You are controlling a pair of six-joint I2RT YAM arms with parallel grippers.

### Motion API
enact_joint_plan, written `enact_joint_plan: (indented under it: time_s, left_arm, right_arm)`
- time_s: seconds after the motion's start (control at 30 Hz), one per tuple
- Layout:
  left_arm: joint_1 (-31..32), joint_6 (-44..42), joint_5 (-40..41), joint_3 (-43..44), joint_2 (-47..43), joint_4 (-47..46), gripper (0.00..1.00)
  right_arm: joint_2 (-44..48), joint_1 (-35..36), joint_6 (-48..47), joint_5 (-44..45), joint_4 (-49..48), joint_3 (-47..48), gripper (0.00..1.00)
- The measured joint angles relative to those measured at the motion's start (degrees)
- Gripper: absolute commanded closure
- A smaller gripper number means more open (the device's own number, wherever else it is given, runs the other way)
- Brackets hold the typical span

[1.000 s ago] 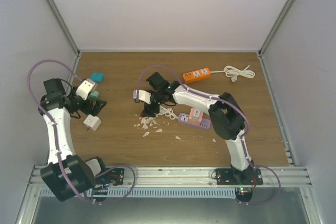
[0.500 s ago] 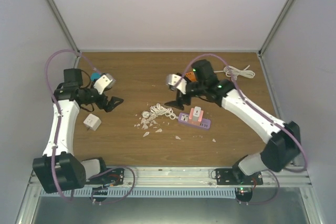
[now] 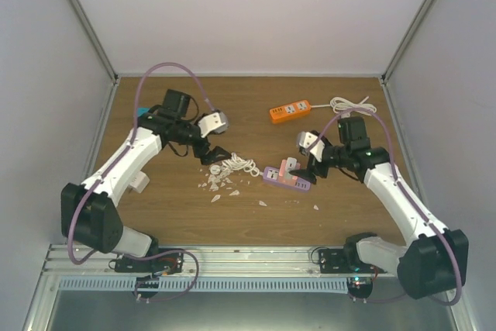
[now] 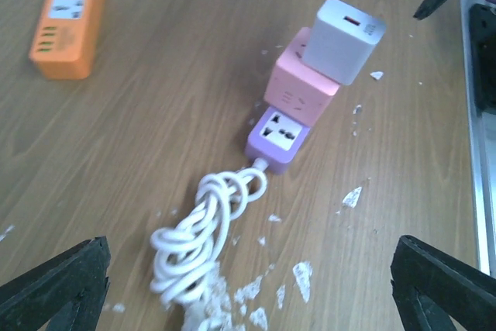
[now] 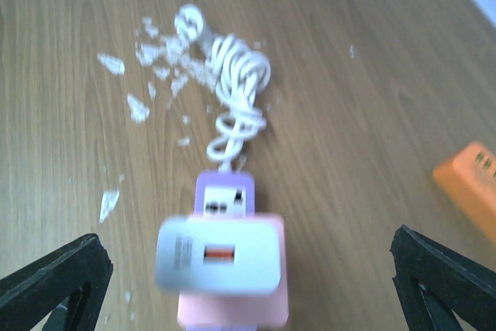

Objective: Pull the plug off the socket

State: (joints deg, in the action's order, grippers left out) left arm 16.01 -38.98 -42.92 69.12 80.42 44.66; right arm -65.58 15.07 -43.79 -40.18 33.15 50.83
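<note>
A purple socket strip lies mid-table with a pink adapter on it. A white plug sits on top of the adapter. In the right wrist view the plug is blurred, above the purple socket strip. My right gripper hovers open just right of the strip, and in its own view the right gripper has its fingers wide on either side of the plug without touching it. My left gripper is open above the strip's coiled white cord, holding nothing.
An orange power strip and a loose white cable lie at the back right. White flakes are scattered near the cord. A white adapter shows beside the left arm at the left. Side walls bound the table.
Both arms have swung toward the purple strip: the left from the far left to the cord, the right from the strip's left to the strip's right side. The right jaws opened wider.
</note>
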Motion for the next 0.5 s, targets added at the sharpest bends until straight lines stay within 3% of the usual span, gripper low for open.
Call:
enact_joint_plan:
  time_s: [0.23, 0.5]
  left_arm:
    - [6.97, 2.29, 0.66, 2.34, 5.99, -2.69, 0.01]
    - [8.04, 3.67, -0.33, 2.34, 6.8, -3.76, 0.01]
  right_arm:
    - [1.7, -9.05, -8.76, -2.82, 5.38, -5.22, 0.0]
    - [-6.12, -9.99, -12.98, -2.99, 4.44, -7.67, 0.06]
